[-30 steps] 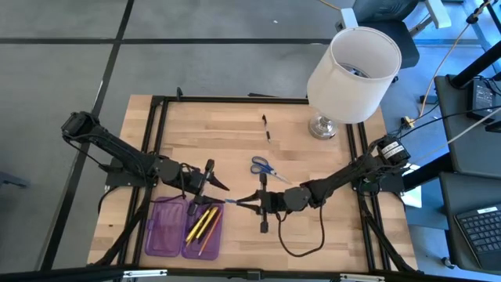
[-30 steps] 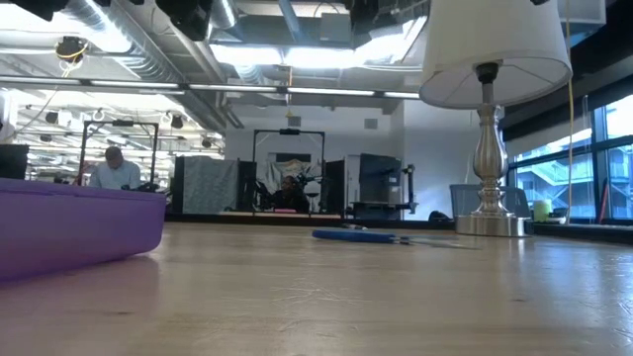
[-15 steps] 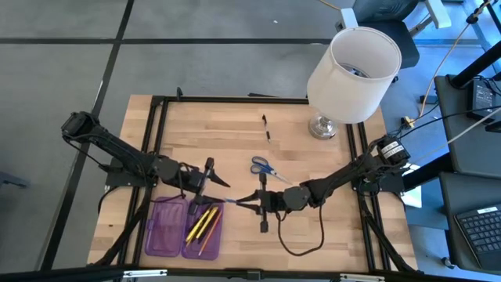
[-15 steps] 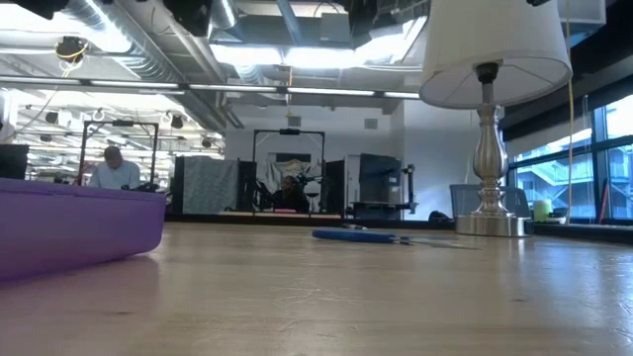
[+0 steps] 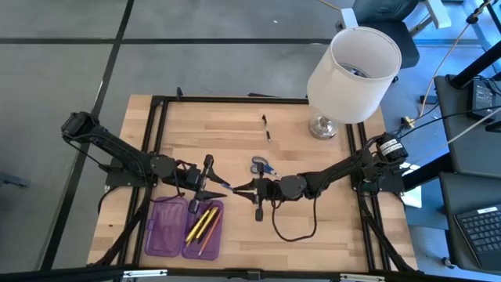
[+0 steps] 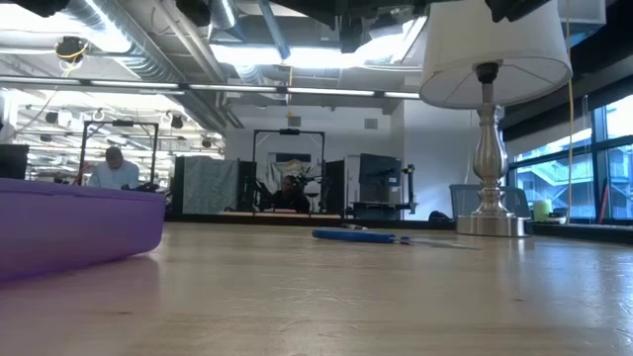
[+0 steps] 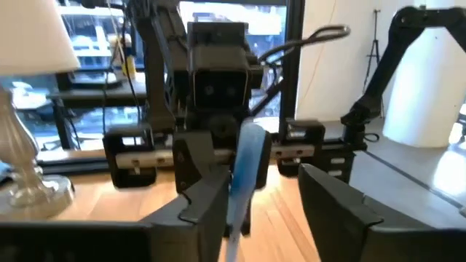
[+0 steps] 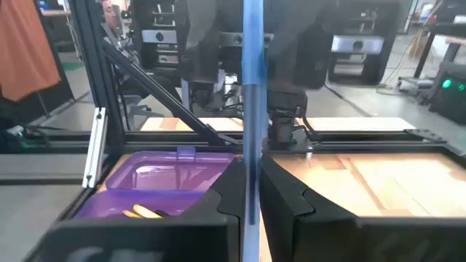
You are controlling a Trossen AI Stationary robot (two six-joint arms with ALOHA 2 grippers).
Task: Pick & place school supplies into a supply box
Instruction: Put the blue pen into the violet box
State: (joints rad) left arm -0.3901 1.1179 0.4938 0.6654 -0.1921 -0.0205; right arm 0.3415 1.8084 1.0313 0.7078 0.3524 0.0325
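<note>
My right gripper [image 5: 249, 188] is shut on a blue pen [image 5: 228, 186] that hangs above the table's middle. It points at my left gripper [image 5: 213, 186]. In the left wrist view the pen's free end [image 7: 246, 167] reaches between the open fingers of my left gripper [image 7: 266, 196], close to one finger [image 7: 207, 204]. The purple supply box [image 5: 184, 227] lies open on the table just near of both grippers, with yellow and orange pencils [image 5: 202, 225] in its right half. Blue-handled scissors [image 5: 262, 166] and a black pen [image 5: 267, 129] lie flat on the wood farther back. My right gripper pinches the blue pen between its two fingers [image 8: 250, 156]. The fingers come level from the table's right, and the pen runs along them and out past their tips. The pen is lifted clear of the table. Whether my left gripper touches the pen, I cannot tell.
A lamp with a white shade [image 5: 354, 59] stands on its metal foot [image 5: 321, 128] at the far right corner. A black frame [image 5: 235, 99] rims the table. Bare wood lies right of the box and along the far left side.
My right gripper has carried the blue pen a little toward the far edge, up to my left gripper. The pen stays level and clear of the table.
</note>
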